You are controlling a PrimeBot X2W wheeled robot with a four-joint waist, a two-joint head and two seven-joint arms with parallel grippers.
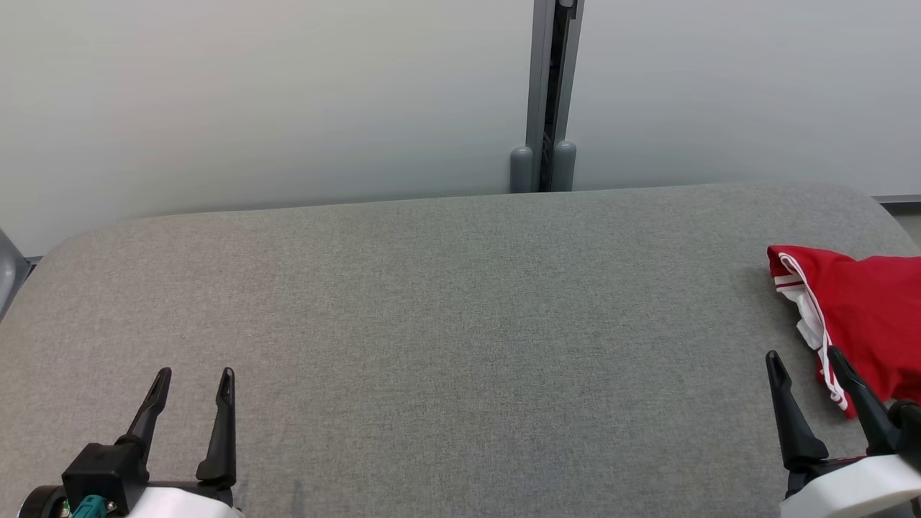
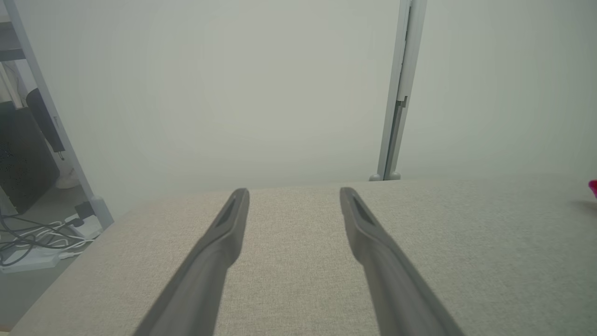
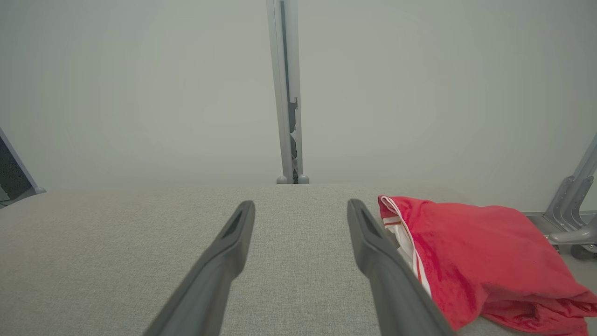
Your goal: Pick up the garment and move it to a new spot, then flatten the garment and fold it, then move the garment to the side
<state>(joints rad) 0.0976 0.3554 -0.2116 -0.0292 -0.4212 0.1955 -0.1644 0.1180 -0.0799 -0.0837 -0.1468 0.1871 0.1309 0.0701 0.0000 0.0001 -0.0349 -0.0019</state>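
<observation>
The garment is red with white striped trim and lies bunched at the right edge of the grey fabric table. In the right wrist view the garment sits just right of the right-hand finger. My right gripper is open at the lower right, its fingers just left of and in front of the cloth, holding nothing. At the lower left my left gripper is open and empty, far from the garment. The left wrist view shows the left gripper over bare table, with a sliver of the garment at its right edge.
A pale partition wall with a grey post stands behind the table's far edge. Off the table's left end, cables and a power strip lie on the floor. A grey metal stand is beyond the right end.
</observation>
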